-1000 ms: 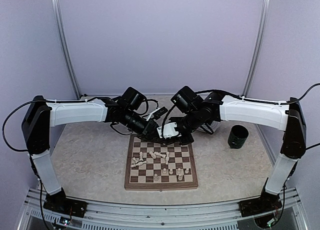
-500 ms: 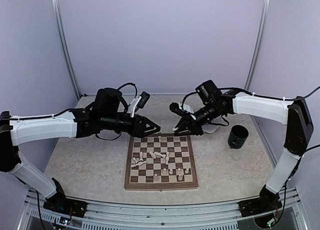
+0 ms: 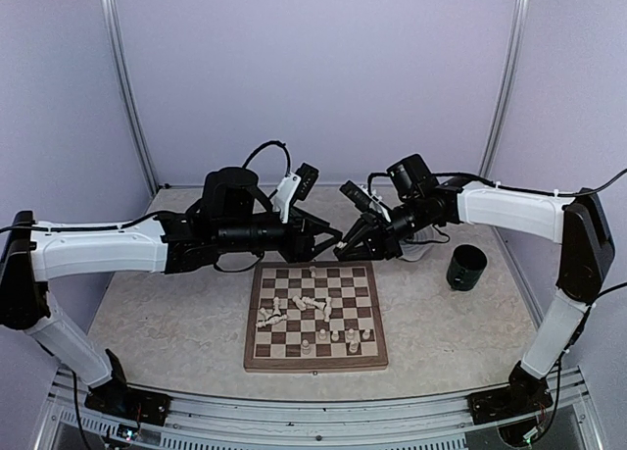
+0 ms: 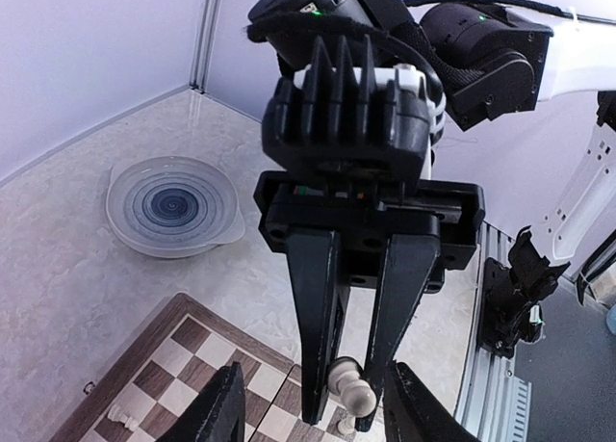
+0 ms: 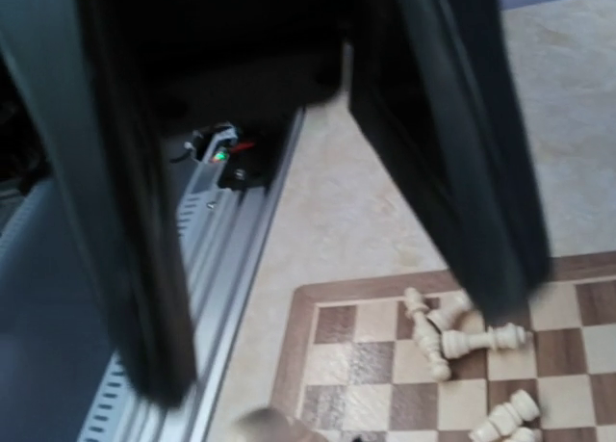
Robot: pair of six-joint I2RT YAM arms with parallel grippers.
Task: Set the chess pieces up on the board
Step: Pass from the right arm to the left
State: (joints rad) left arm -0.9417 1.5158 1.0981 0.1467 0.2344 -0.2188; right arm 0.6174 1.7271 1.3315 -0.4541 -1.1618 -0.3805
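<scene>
Over the far edge of the board [image 3: 313, 364] my two grippers meet tip to tip. In the left wrist view my right gripper [image 4: 342, 413] is shut on a pale chess piece [image 4: 349, 386], held between its two black fingers. My left gripper [image 4: 318, 403] is open, its fingertips [image 4: 223, 403] standing either side of the right one and clear of the piece. From above, the left gripper [image 3: 333, 241] and the right gripper [image 3: 346, 252] nearly touch. Several chess pieces [image 3: 304, 303] lie toppled mid-board, and others stand near the front [image 3: 353, 337]. One stands alone at the far rank [image 3: 313, 271].
A dark green cup [image 3: 466, 267] stands on the table right of the board. A round clear plate [image 4: 173, 206] sits beyond the board's far edge. Toppled pieces [image 5: 443, 336] show in the right wrist view, with the metal rail [image 5: 221, 259] alongside.
The left arm has reached right, bringing its gripper up against the right gripper. The right gripper has barely moved in the last half second. The pieces on the board lie as before.
</scene>
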